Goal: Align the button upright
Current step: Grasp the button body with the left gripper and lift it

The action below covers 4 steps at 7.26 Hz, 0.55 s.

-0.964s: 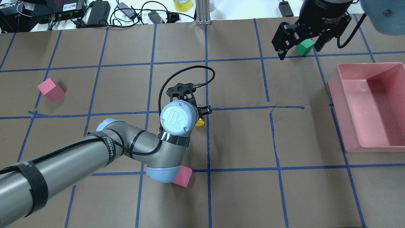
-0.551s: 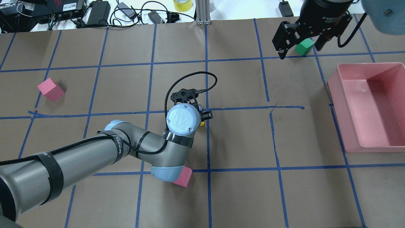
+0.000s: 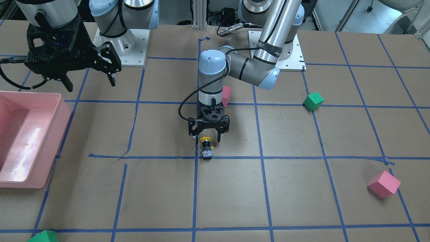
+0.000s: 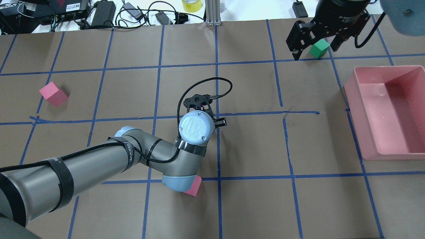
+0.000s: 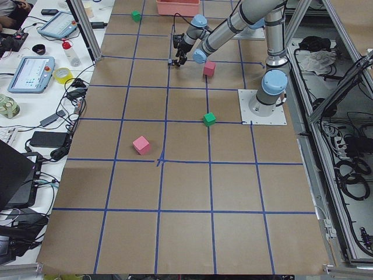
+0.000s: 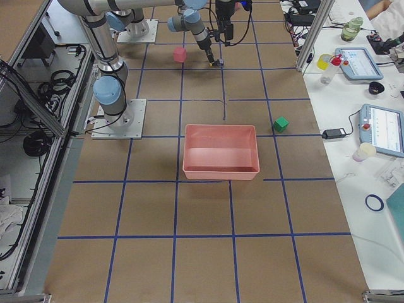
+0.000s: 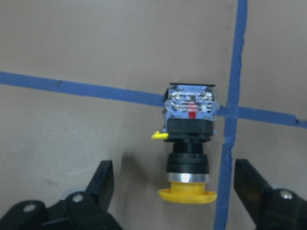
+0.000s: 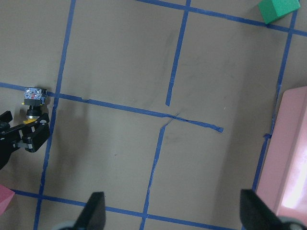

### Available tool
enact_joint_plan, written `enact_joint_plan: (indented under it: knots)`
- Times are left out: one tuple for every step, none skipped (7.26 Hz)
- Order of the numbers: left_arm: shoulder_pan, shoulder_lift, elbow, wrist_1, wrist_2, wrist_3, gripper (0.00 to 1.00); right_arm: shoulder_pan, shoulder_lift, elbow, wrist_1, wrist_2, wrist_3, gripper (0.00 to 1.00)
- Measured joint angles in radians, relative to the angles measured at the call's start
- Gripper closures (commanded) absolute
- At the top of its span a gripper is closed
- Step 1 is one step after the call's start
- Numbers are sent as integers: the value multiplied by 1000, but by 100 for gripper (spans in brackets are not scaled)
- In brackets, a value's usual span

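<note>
Button (image 7: 188, 143) between spread left jaws

The left gripper (image 3: 207, 137) has shifted over the button (image 3: 206, 148), which the overhead view no longer shows.

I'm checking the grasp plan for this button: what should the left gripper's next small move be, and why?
Probably ease down a little and close on the black neck. The button lies on its side on the table, not yet upright, and the left gripper is open, with one finger on either side of the yellow cap and touching nothing.
</note>
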Motion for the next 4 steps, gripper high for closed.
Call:
enact_joint_plan:
  knots:
    - [-1,-1,0,1,-2,0,21,0,1,1,-1,0,0,0]
    - [-2,-4,0,1,-7,1,21,-1,0,1,-2,-2,0,0]
    - [-2,-9,0,-1,-12,2,52,-1,-2,0,-2,-2,-1,0]
    - [-2,-12,0,-1,-14,4,85,-1,-2,1,-2,-2,-1,0]
